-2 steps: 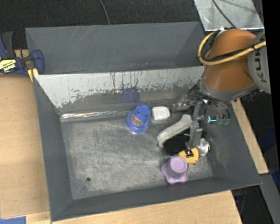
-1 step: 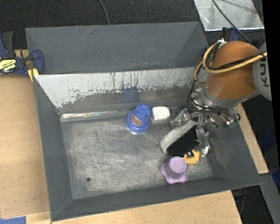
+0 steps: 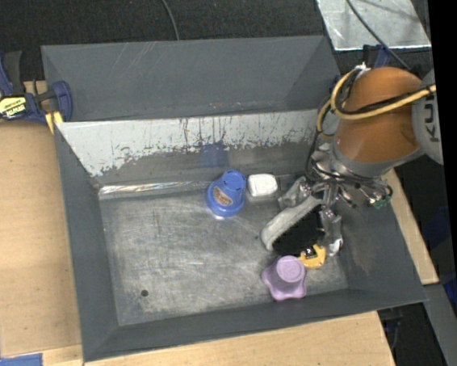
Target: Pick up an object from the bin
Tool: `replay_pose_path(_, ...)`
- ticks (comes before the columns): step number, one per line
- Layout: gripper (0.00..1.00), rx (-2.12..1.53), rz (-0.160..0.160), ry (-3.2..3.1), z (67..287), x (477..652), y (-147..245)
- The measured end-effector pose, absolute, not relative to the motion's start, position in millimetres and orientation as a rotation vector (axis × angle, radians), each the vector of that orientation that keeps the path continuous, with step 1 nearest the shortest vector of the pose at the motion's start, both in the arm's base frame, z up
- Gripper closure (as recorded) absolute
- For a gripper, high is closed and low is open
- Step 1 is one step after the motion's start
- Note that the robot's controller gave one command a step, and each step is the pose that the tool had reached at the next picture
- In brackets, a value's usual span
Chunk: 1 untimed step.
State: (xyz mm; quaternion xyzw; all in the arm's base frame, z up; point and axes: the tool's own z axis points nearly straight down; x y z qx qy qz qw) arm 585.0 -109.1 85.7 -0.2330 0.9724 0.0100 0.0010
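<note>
By the grey metal bin's (image 3: 178,248) right wall your gripper (image 3: 303,235), jaws apart, straddles a matte black lump (image 3: 294,246); closing squarely looks like your next move

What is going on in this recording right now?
The robot arm reaches in from the right, with its claw low in the grey metal bin. The claw is over a flat black object, which has a small yellow piece beside it. A purple round-topped plastic piece lies just below them in the view. A blue round cap and a small white block sit near the back wall. Whether anything is gripped is unclear.
</note>
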Motion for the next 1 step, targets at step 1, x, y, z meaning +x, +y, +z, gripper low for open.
replay_pose_path(1, 1.00, -1.174, 0.001, 2.912, 234.3, 602.1, -112.6)
